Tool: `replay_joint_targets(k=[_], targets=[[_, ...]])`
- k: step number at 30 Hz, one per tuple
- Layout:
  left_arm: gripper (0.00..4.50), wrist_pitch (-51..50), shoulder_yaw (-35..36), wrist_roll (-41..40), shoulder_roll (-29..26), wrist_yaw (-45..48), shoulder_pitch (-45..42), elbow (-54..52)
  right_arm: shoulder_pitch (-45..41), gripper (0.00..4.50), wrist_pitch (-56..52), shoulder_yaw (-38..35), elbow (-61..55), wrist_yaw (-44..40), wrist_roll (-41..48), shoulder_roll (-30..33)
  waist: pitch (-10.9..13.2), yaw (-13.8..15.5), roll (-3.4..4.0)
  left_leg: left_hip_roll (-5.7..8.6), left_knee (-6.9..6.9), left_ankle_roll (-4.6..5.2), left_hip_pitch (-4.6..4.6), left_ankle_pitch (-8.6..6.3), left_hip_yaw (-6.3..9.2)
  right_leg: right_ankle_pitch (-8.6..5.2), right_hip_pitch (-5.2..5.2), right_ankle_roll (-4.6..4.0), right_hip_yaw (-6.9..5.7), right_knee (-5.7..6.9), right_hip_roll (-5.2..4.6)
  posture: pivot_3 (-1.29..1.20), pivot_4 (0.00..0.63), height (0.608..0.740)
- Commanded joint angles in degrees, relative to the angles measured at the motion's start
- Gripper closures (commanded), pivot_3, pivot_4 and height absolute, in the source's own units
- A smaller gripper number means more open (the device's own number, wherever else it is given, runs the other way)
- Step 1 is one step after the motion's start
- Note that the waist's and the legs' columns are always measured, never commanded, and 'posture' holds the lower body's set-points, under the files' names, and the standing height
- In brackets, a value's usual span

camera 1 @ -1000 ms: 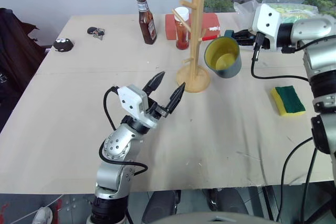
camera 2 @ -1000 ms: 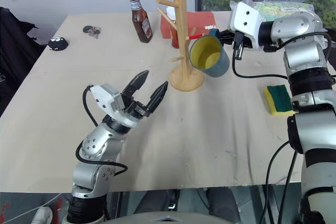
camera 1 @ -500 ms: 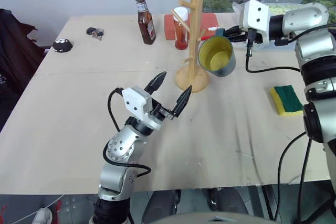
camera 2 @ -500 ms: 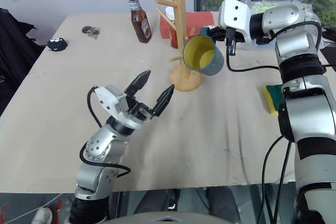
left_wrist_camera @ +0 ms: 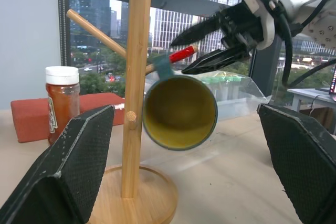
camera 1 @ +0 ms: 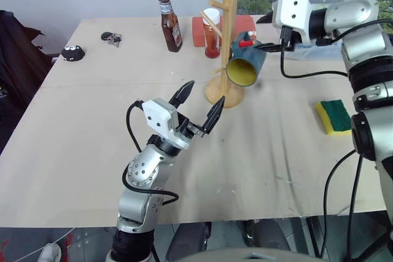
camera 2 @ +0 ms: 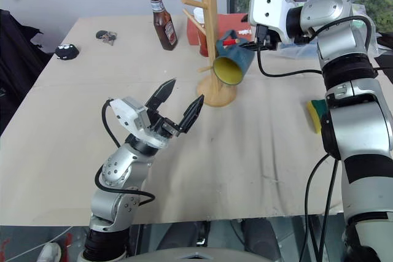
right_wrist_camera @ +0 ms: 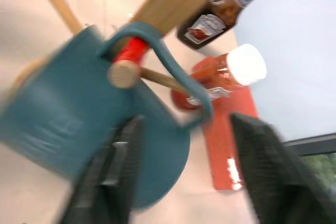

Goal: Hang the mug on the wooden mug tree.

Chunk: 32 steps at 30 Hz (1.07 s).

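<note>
two black-fingered grippers showed over the pale beige table (camera 1: 73, 151). the right gripper (camera 2: 245, 38) had its jaws spread apart and empty, just beside the dark teal-blue mug with the yellow inside (camera 1: 245, 64), which hung by its loop handle (right_wrist_camera: 176, 72) on a red-tipped peg (right_wrist_camera: 126, 64) of the tall light-wood mug tree with the round disc base (camera 1: 228, 23). the mug sat tilted, its yellow mouth facing down and toward the camera, its body against the post side, just ahead of the right gripper's fingertips (left_wrist_camera: 181, 38). in the right wrist view the handle looped over the peg between the two spread fingers (right_wrist_camera: 113, 166), not touching either of them as far as i could tell.

the left gripper (camera 1: 199, 104) stood with its jaws wide and held nothing, raised above the table, well apart from the mug and pointing toward the tree's base. beyond its fingertips lay the tree, and farther past that a brown sauce bottle with a white cap (camera 1: 171, 19) and a red-orange spice jar with a white lid (camera 1: 212, 32) stood in front of a flat red block (camera 1: 199, 29). out to the side of the right arm lay a yellow-and-green sponge (camera 1: 335, 117). far across the table from the left jaws sat a small black object (camera 1: 72, 52) and some keys (camera 1: 112, 38).
</note>
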State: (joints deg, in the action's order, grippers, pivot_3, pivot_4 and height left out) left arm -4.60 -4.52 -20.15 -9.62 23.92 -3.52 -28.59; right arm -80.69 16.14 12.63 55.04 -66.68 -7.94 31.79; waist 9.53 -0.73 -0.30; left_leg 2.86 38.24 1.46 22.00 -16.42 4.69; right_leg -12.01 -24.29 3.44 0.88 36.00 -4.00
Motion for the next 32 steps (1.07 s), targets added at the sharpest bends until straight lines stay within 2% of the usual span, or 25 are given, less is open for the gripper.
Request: replay_joint_targets(k=[1,5,9,14,18,20,23,26,32], targets=[[0.0,-0.72,0.11,-1.08,-0.11,-0.64,0.31,-3.04,-1.16,0.08,-1.18,-2.07,0.46,2.35,-0.16,2.85,0.0,0.09,0.0,0.0,0.0,0.0,0.0,0.0,0.0,0.0,0.0,0.0,0.0,0.0,0.0,0.0,0.15,0.74],[0.0,-4.27,0.75,-1.22,-1.94,-1.11,1.92,-3.46,4.35,0.03,-5.65,-4.65,-3.22,-0.67,3.85,5.26,0.0,0.33,-0.01,0.05,0.03,0.01,0.03,0.0,0.02,0.0,0.02,0.0,-0.02,0.0,0.02,0.0,0.15,0.74],[0.0,-8.2,1.93,-0.6,-6.6,0.06,5.44,-3.31,19.32,0.03,-16.46,-11.3,-19.67,-4.01,14.94,5.81,-0.06,0.23,-0.06,0.0,0.01,0.01,0.02,-0.01,0.07,0.0,0.05,0.0,0.02,-0.03,-0.03,0.0,0.15,0.74],[0.0,-10.23,2.91,1.85,-14.05,3.14,12.01,-2.67,48.18,0.03,-28.98,-19.4,-48.54,6.18,25.94,1.58,-0.09,0.16,0.06,-0.07,-0.08,0.0,0.06,0.0,0.2,-0.01,-0.03,-0.01,0.07,0.06,-0.04,0.0,0.15,0.74],[0.0,-11.23,4.46,0.92,-14.83,2.67,15.26,-2.88,65.03,0.03,-38.26,-21.49,-65.02,15.47,31.2,-3.28,-0.09,0.14,0.14,-0.03,0.06,0.01,0.04,-0.01,0.07,-0.01,-0.07,0.0,0.19,0.25,-0.05,0.0,0.15,0.74],[0.0,-10.84,4.55,1.33,-15.52,3.57,17.15,-2.7,72.91,0.03,-38.2,-21.64,-70.21,18.64,31.8,-5.72,-0.14,0.28,0.07,0.01,0.06,0.05,-0.11,-0.03,0.05,-0.01,0.06,0.0,0.18,0.33,-0.08,0.0,0.15,0.74],[0.0,-11.66,4.0,2.01,-16.45,4.15,19.29,-2.76,83.26,0.03,-36.01,-20.17,-75.54,23.17,29.69,-8.87,-0.17,0.36,0.06,-0.02,0.08,0.26,-0.37,-0.15,0.1,-0.02,0.33,0.0,0.05,0.33,-0.01,0.0,0.15,0.74],[0.0,-11.87,3.87,1.75,-16.15,4.25,19.8,-3.08,89.17,0.03,-31.52,-18.99,-76.64,24.55,28.25,-10.99,-0.17,0.37,0.06,-0.01,0.14,0.26,-0.48,-0.14,0.08,-0.03,0.47,0.01,-0.03,0.36,0.12,0.0,0.15,0.74],[0.0,-12.13,4.45,2.56,-16.08,3.65,20.05,-3.4,92.67,0.03,-25.23,-19.31,-72.16,24.22,27.51,-10.81,-0.22,0.0,-0.04,-0.07,0.16,0.26,-0.97,-0.14,-0.08,-0.05,0.85,0.03,0.11,0.38,0.3,0.0,0.15,0.74]])
